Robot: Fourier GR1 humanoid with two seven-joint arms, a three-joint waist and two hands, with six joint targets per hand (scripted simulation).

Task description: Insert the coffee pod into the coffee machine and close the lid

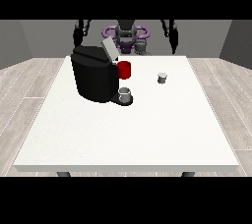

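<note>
A black coffee machine (93, 78) stands on the left half of the white table (128, 134). Its grey lid (109, 49) is tilted up and open, and a red part (124, 70) shows at the machine's front. On the machine's base sits a grey cup (125, 94). The small grey coffee pod (162, 77) stands alone on the table to the right of the machine. Both hands hang behind the table's far edge, away from the pod: the hand at the view's left (77, 37) beyond the machine, the hand at the view's right (173, 46) beyond the pod.
The robot's torso (126, 36) is behind the far edge at the middle. Wooden floor surrounds the table. The table's near half is bare white surface.
</note>
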